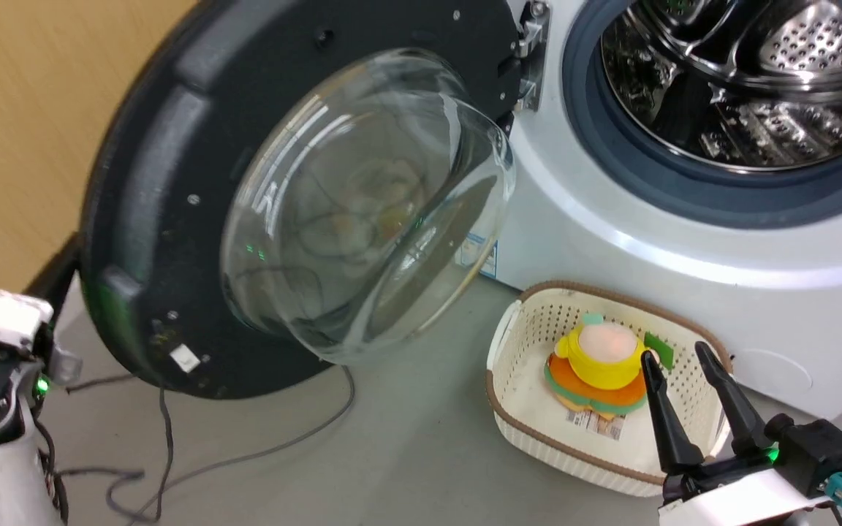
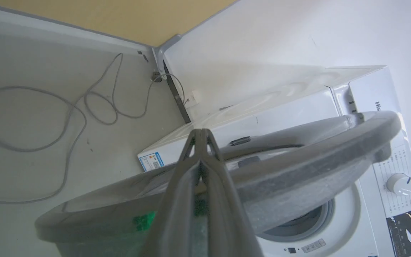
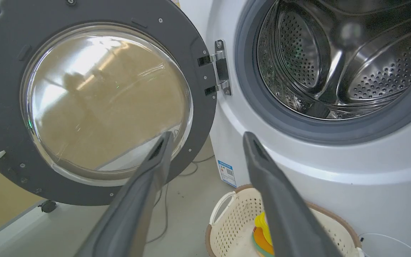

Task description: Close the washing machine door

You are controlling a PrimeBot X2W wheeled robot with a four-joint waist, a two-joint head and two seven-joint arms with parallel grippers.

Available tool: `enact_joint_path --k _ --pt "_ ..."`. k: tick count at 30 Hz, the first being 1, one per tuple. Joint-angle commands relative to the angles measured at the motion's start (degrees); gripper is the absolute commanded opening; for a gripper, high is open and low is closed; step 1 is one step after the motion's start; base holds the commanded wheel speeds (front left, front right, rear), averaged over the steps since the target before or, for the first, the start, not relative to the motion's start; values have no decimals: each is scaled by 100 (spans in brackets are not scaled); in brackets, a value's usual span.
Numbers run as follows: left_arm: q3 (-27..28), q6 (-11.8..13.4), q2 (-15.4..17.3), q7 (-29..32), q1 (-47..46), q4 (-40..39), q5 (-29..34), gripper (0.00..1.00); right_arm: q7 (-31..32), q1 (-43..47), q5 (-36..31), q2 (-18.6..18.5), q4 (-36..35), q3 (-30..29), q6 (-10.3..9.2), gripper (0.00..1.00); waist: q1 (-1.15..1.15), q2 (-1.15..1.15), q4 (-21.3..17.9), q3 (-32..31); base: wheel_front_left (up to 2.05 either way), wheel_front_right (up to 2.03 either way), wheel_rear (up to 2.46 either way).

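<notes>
The washing machine door (image 1: 158, 183), a black ring round a bulging clear glass bowl, stands swung wide open to the left on its metal hinge (image 1: 531, 51). To its right the white washing machine (image 1: 611, 234) shows its grey rubber ring and steel drum. In the left wrist view my left gripper (image 2: 200, 134) is shut, empty, its fingers lying across the door's rim (image 2: 298, 167); whether they touch it I cannot tell. My right gripper (image 1: 677, 361) hangs open over the basket, apart from the door. From the right wrist, the right gripper (image 3: 207, 134) points between the door (image 3: 198, 35) and the washing machine (image 3: 334, 171).
A cream basket (image 1: 509, 424) holding a yellow and orange toy (image 1: 600, 358) sits on the grey floor just in front of the washer. Loose grey cables (image 1: 245, 453) trail under the open door. A wood-coloured wall (image 1: 12, 109) stands close behind the door.
</notes>
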Motion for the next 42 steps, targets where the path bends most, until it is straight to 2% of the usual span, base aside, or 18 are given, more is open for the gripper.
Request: enact_joint_path --k 1,13,25,32,38,42 --pt "-122 -71 -17 144 196 -75 36 0 -24 15 -9 33 15 -19 5 100 0 0 -2 -65 0 0 0" --pt "-454 168 -442 973 1133 -1166 -228 0 -24 199 -25 212 50 -235 5 100 0 0 -183 -462 0 0 0" --pt "-1143 437 -729 1460 2092 -2283 -538 0 -24 337 -47 312 53 -315 5 100 0 0 -690 -655 0 0 0" --pt "-1660 625 -776 1223 2698 -2818 -1048 0 -24 341 -76 316 39 -303 5 100 0 0 -1238 -658 0 0 0" --pt "-2246 755 -779 673 3103 -3134 -1615 0 -24 353 -88 254 45 -278 5 100 0 0 -1820 -604 0 0 0" --pt "-2677 752 -780 295 3260 -3254 -1860 0 -24 345 -87 211 30 -264 5 100 0 0 -2234 -514 0 0 0"
